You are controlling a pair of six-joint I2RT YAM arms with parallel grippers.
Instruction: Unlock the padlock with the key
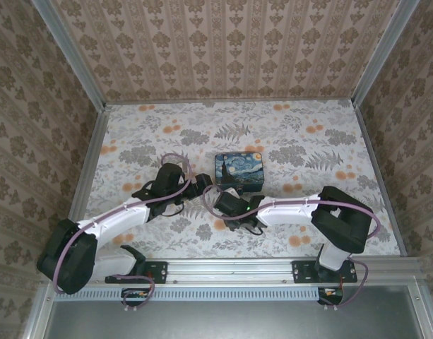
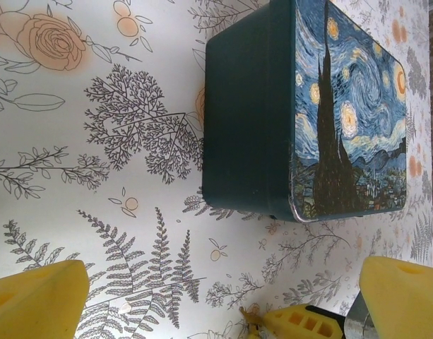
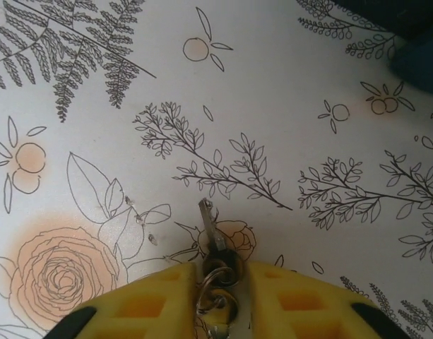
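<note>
1. Left arm (image 1: 124,215) runs forward and inward from its base. The wrist is low over the floral tablecloth (image 1: 301,141).
2. Left gripper (image 1: 197,185) is wide open and has hold of nothing. In the left wrist view its yellow fingers (image 2: 39,300) sit at the two bottom corners, with cloth and part of the right gripper between them.
3. The blue Starry Night box (image 2: 308,113) lies ahead of the left gripper and off to its right-finger side, flat on the cloth. It is not touching the gripper.
4. Right arm (image 1: 294,206) has its elbow folded over its base and its forearm stretched left across the table. The wrist is low, on the near side of the box.
5. Right gripper (image 3: 220,296) is partly open and still closing, with its yellow fingers (image 3: 152,307) nearly meeting.
6. The key's head is between those fingers, not yet pinched. The blade sticks out ahead of the tips, tilted slightly left, just above the cloth. I can't tell whether it touches.
7. The key ring (image 3: 220,272) sits in the slit between the fingers, right behind the key's head.
8. The two grippers are close together, tips near each other at the box's near-left corner.
</note>
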